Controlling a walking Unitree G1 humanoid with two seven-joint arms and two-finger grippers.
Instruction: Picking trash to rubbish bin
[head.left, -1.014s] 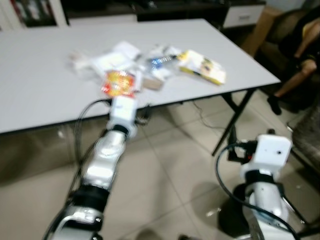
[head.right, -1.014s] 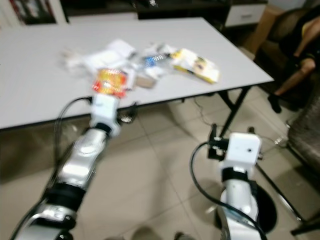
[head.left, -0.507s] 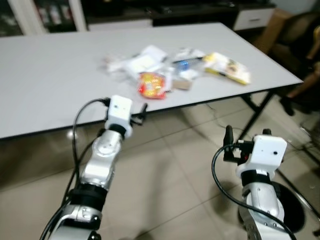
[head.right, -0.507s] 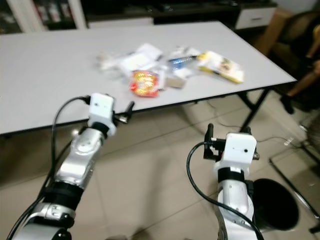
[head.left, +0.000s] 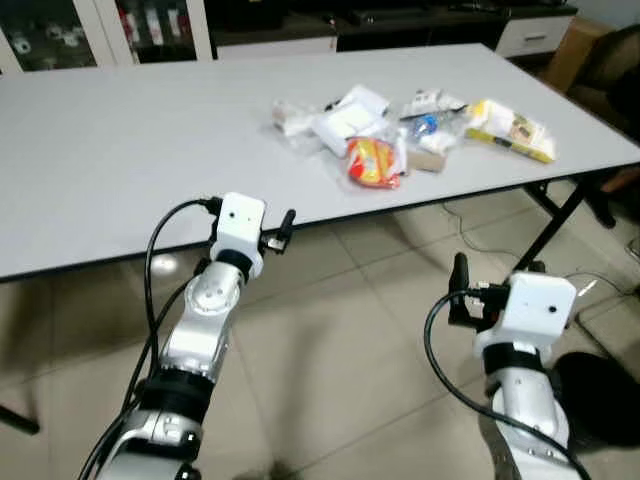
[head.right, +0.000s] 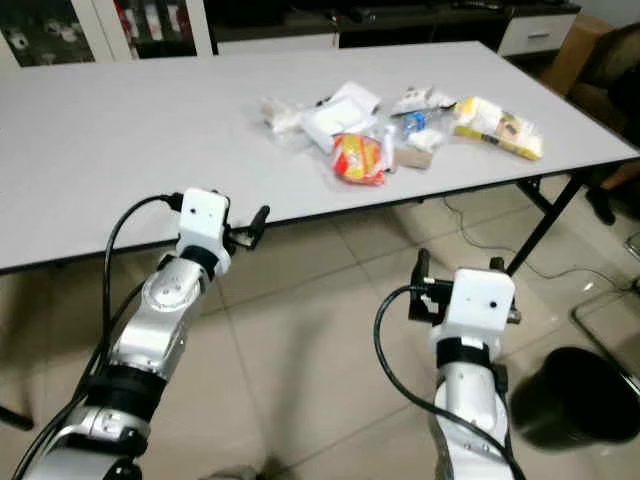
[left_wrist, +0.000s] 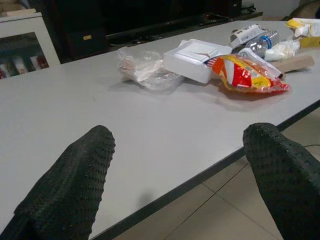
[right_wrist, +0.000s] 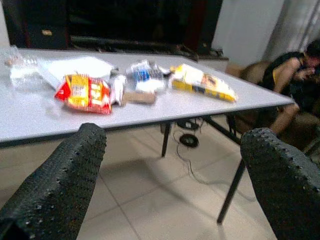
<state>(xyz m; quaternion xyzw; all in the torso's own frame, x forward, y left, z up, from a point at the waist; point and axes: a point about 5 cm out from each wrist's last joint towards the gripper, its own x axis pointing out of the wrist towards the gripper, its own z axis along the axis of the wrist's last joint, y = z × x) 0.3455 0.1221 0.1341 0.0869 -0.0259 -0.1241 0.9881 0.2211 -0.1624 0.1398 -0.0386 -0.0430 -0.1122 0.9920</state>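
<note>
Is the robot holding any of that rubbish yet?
No. The left gripper and right gripper are both open and empty; the trash lies on the table.

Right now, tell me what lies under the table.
Under the table: tiled floor, black legs at its right end and a cable. The far side beneath is hidden by the tabletop.

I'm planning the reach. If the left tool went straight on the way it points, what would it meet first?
Probably nothing near: the left tool points level and would pass over the table top; the red-and-yellow snack bag lies farther off, to one side. Depth is uncertain.
</note>
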